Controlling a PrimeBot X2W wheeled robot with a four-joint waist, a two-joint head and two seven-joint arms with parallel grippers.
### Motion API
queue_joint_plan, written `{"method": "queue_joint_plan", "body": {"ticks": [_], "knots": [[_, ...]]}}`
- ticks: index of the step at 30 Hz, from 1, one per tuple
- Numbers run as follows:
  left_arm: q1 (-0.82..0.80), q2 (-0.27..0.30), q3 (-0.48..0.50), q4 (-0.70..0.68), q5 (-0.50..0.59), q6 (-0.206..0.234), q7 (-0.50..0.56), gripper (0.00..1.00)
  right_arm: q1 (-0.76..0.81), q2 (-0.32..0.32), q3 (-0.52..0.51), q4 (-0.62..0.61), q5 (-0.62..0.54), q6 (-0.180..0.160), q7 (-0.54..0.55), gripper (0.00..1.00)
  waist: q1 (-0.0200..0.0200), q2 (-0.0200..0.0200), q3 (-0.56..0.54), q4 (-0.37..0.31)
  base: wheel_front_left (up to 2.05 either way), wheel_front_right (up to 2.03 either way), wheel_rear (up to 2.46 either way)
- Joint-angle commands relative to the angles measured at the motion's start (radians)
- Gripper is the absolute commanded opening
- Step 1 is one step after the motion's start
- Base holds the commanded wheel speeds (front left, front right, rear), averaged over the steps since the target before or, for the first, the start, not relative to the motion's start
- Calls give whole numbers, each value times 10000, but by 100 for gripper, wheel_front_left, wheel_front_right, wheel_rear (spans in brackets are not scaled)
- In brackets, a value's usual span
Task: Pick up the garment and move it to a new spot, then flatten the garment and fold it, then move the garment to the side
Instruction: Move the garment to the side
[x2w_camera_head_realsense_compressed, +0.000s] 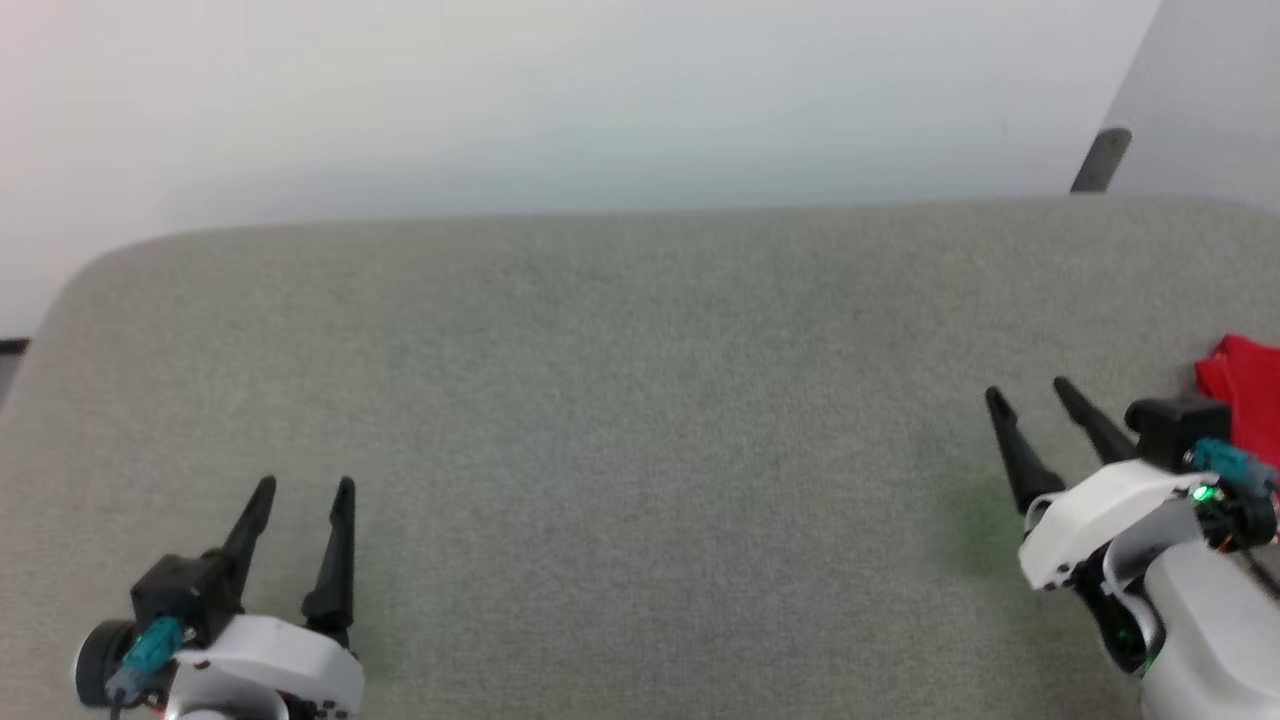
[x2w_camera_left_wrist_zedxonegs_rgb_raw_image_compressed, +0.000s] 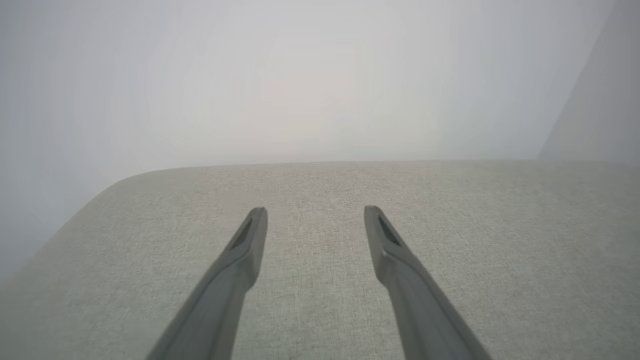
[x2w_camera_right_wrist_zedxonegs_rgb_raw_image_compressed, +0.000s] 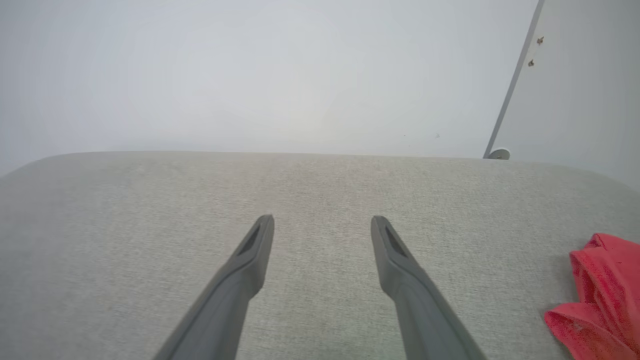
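- The setup was a wide grey fabric-covered surface (x2w_camera_head_realsense_compressed: 640, 400) with rounded corners, pushed up against a plain pale wall (x2w_camera_head_realsense_compressed: 600, 100). Pretty bare overall.
- Down at the lower left, the left gripper (x2w_camera_head_realsense_compressed: 305, 485) sat well above the cloth with its two dark fingers spread wide and nothing between them.
- Over on the right, the right gripper (x2w_camera_head_realsense_compressed: 1026, 388) was the same deal: fingers splayed wide apart, empty, pointing up and a bit leftward.
- At the far right edge lay the garment (x2w_camera_head_realsense_compressed: 1245, 385), a bunched-up red heap mostly cut off by the frame, so I couldn't make out any lettering or sleeves.
- Handling-wise, I'd guess it was light, soft and floppy, and would sag and drag rather than hold its shape. A raised fold on the near edge of the heap looked like the easiest thing to pinch.
- It lay just beside the right gripper's wrist, off to its right and not between the fingers. It was well apart from the left gripper, clear across the surface.
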Motion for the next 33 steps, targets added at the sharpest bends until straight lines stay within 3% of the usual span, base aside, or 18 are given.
{"method": "queue_joint_plan", "body": {"ticks": [1,18,33], "knots": [[163,-62,92,-25,62,-56,6,100,255,49,-102,-163,7,-9,-55,100,0,0,-589,243,0,0,0],[1876,-773,675,-1018,758,-257,7,100,4057,237,-2868,-3554,-1223,-8,16,100,0,0,-1333,508,0,0,0],[2868,-1041,841,-1872,939,-361,5,100,6608,1292,-4653,-6923,-1972,-8,1251,100,0,0,-1229,552,0,0,0]]}}
